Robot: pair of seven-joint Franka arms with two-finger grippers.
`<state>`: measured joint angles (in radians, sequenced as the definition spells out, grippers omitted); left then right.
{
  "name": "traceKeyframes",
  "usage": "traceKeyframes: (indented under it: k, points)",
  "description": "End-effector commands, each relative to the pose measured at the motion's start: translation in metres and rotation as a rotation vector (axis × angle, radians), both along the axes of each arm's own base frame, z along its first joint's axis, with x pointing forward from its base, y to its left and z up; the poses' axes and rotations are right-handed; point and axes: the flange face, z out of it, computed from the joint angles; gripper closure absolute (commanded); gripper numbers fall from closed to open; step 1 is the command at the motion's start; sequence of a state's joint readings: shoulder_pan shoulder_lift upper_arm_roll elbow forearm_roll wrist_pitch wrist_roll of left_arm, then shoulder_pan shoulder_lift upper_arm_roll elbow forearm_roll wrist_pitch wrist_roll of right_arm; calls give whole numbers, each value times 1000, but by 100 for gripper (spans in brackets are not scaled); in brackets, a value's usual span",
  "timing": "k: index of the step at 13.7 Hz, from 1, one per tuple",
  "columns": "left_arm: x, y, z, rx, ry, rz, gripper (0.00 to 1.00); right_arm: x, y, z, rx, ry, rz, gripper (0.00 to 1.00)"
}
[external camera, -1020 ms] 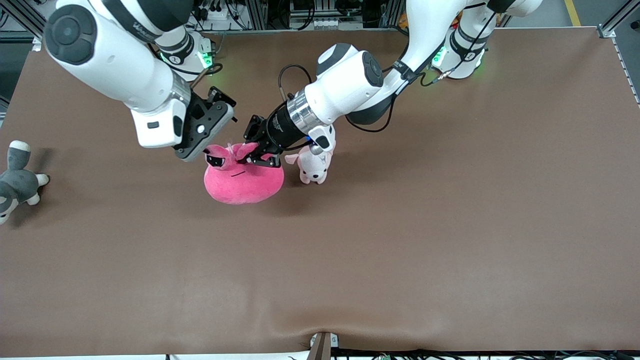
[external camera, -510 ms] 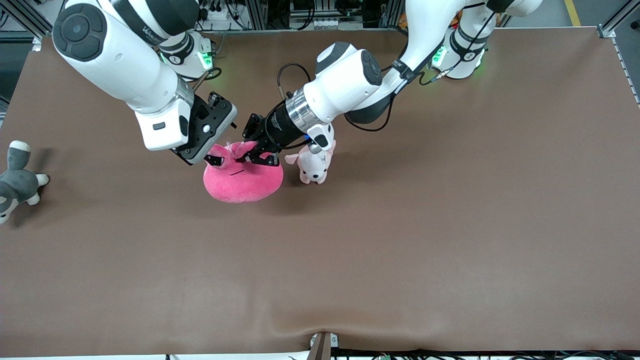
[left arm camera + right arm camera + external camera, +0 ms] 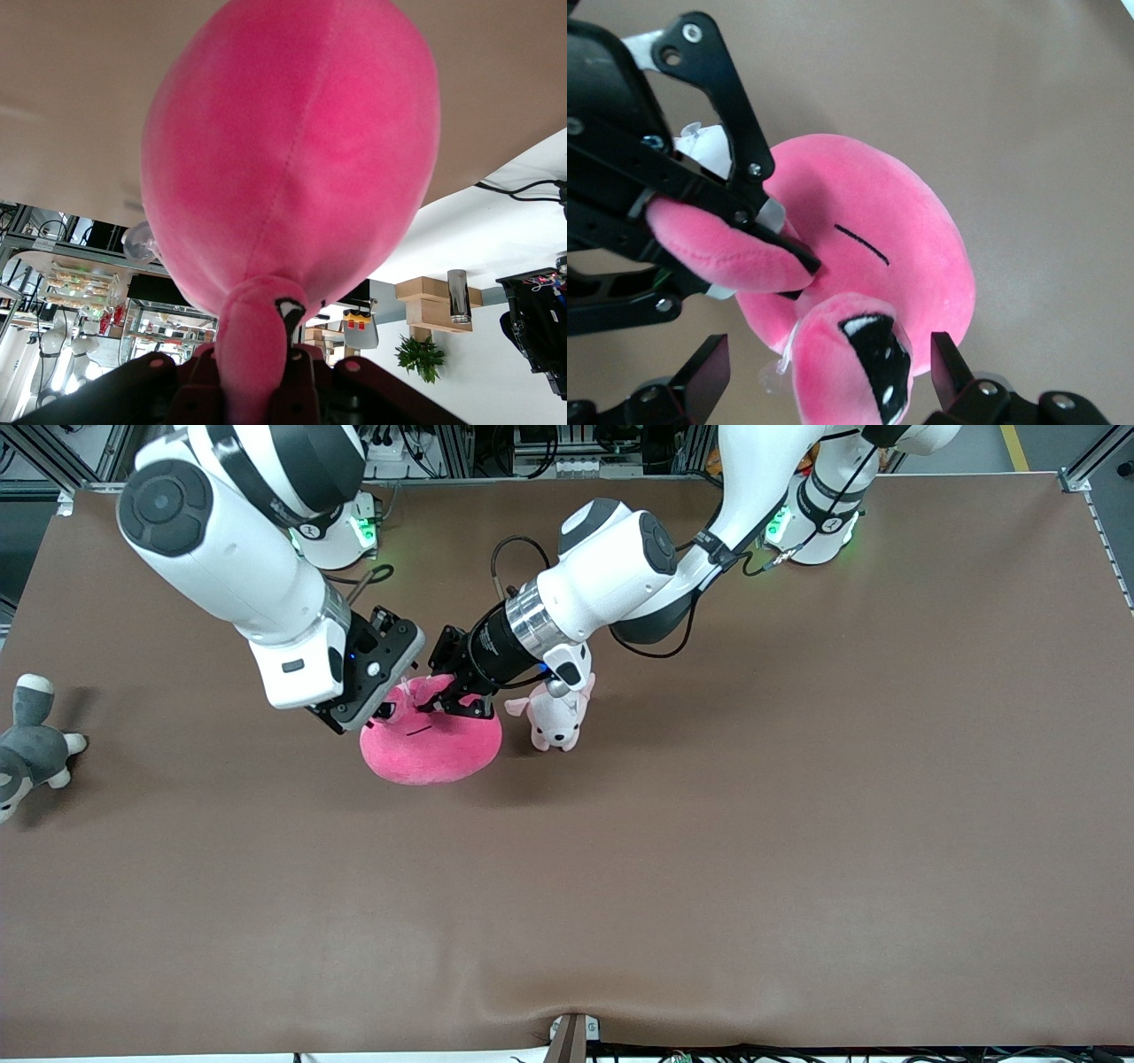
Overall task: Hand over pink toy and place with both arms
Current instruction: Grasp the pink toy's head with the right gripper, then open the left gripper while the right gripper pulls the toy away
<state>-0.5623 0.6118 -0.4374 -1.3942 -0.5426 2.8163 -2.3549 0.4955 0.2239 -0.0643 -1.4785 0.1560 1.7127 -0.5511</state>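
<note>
The pink toy [image 3: 431, 746] hangs in the air over the middle of the brown table [image 3: 797, 824], toward the robots' side, held up by one of its two eye stalks. The left gripper [image 3: 446, 691], reaching in from the left arm's base, is clamped tight on that stalk; in the left wrist view the stalk [image 3: 252, 350] runs down between the black fingers [image 3: 297, 390] while the round pink body [image 3: 292, 150] swells out away from them.

The right gripper [image 3: 828, 372] sits at the toy's second stalk with its jaws spread wide. In the right wrist view the stalk with the sleepy black eye [image 3: 873, 354] stands between the two fingertips [image 3: 709, 372], and neither pad presses on it. The same view shows the left gripper's [image 3: 775, 257] fingers closed on the neighbouring stalk just beside it, above the toy's thin black mouth line.

A small pale pink-and-white puppy [image 3: 556, 722] stands on the table just beside the left gripper's wrist, toward the left arm's end from the pink toy. A grey-and-white plush animal [image 3: 31, 740] lies at the right arm's end of the table, well apart from both grippers.
</note>
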Motion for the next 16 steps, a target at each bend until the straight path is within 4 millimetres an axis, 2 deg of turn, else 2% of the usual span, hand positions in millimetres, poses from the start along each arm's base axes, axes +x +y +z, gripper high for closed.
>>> traceKeyframes:
  k: [1,2,3,6,7,8,10,11,12,13,14,16]
  points:
    - [-1,-4,8,-13,-29,12,100,4,-5,-1,-7,-5,2,47]
    - [-1,-4,8,-13,-28,12,100,4,-6,-1,-6,-3,2,73]
    - [-1,-4,8,-14,-26,13,100,4,-7,-1,-6,-4,0,90]
    - [-1,-4,10,-17,-24,17,100,3,-7,-1,-8,1,-4,96]
    - [-1,-4,9,-16,-23,17,100,4,-9,-1,-9,3,-11,100]
    - [-1,-4,9,-16,-24,16,100,6,-14,0,-10,3,-23,100]
    - [0,-3,9,-15,-23,16,100,11,-29,5,0,1,-53,100]
    - [1,-1,8,-14,-21,20,100,17,-47,7,4,5,-83,100]
    - [3,0,7,-13,-20,23,94,22,-62,8,19,17,-112,100]
    - [5,2,8,-12,-22,25,43,27,-77,9,38,26,-142,100]
    - [7,4,9,-12,-22,27,0,32,-93,9,55,34,-174,100]
    - [8,9,16,-7,-28,25,0,43,-124,5,57,38,-221,100]
